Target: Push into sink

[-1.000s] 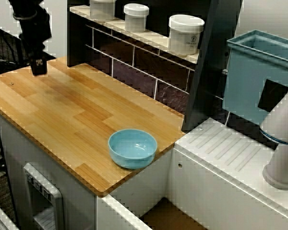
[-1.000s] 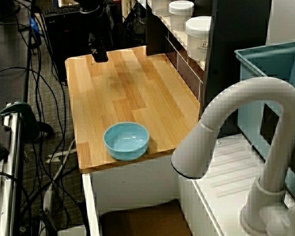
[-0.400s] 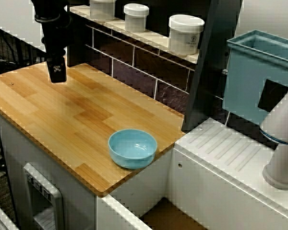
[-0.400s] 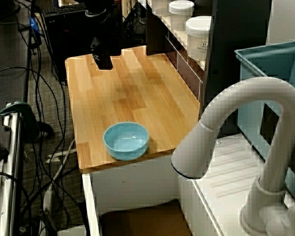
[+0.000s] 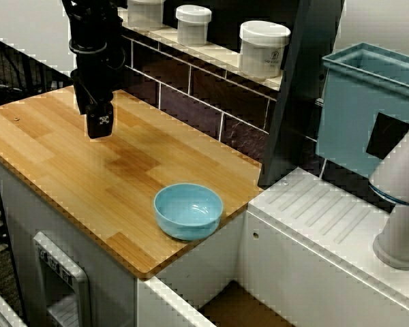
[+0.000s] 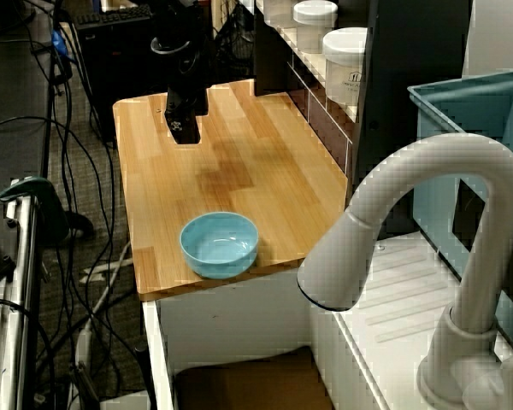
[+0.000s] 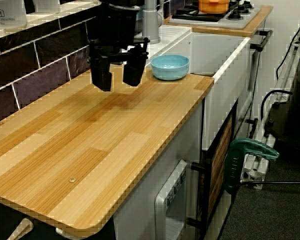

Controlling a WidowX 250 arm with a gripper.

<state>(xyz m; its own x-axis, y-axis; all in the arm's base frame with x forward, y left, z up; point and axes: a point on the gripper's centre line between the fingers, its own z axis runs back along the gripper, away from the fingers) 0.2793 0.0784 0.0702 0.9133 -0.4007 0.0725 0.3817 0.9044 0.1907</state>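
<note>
Blue bowl [image 5: 188, 210] is the thing to push; sits upright and empty on the wooden worktop [image 5: 75, 157], close to the worktop's edge that borders the sink [image 5: 238, 308]. In the view from the side the bowl is at about 5 o'clock on the worktop; in the view from the faucet end it [image 6: 220, 243] is at 6 o'clock near the front edge, sink floor [image 6: 248, 380] directly below it in frame. Sink: white walls, brown floor, only partly seen. White ribbed drainboard [image 5: 327, 214] at 3 o'clock of the bowl, teal bin [image 5: 368, 112] behind that, white faucet [image 6: 427, 248] large in the foreground of the faucet-end view. Shelf along the tiled back wall carries white jars [image 5: 263, 48]. Black gripper [image 5: 99, 126] hangs over the worktop, pointing down, at roughly 10 o'clock from the bowl and well apart from it, touching nothing. In the view along the worktop from its far end the gripper [image 7: 118, 75] shows two fingers [image 7: 101, 77] spread with a clear gap, holding nothing; bowl [image 7: 170, 67] beyond it at 1 o'clock
</note>
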